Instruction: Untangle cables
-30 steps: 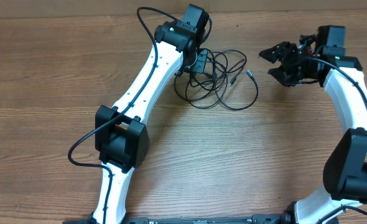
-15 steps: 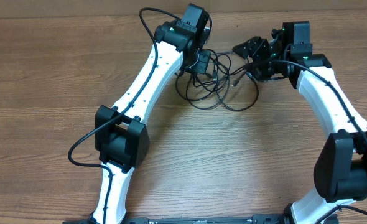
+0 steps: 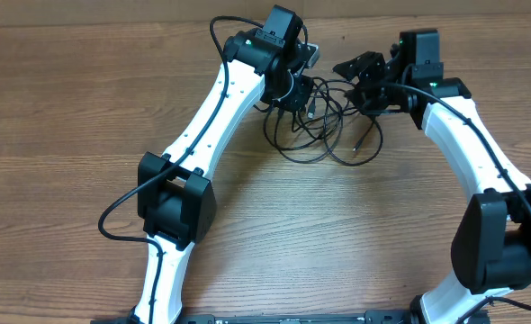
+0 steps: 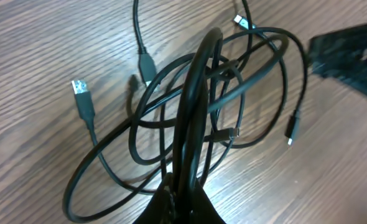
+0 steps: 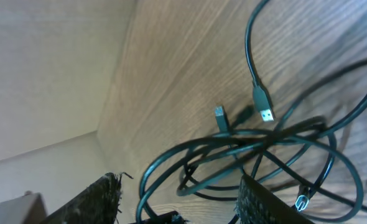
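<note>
On a wooden tabletop (image 3: 67,108), the left end effector (image 3: 298,92) is clamped on tangled black cables (image 4: 193,124); the right end effector (image 3: 361,79) stands open astride their loops.

The overhead camera hangs above the desk (image 3: 67,108) and looks down at a slant, far enough back to take in the left arm (image 3: 213,117) and the right arm (image 3: 477,144) almost whole, their bases at the lower edge. The left wrist camera rides just behind the left hand (image 4: 178,208) and peers down along it, very close to the tangle of cables (image 4: 233,106). The right hand (image 4: 351,56) blurs its upper right edge. The right wrist camera sits low and tilted, looking out between its own fingers (image 5: 96,199) across the desk towards a pale wall (image 5: 40,74). All three views share that knot of cables.
</note>
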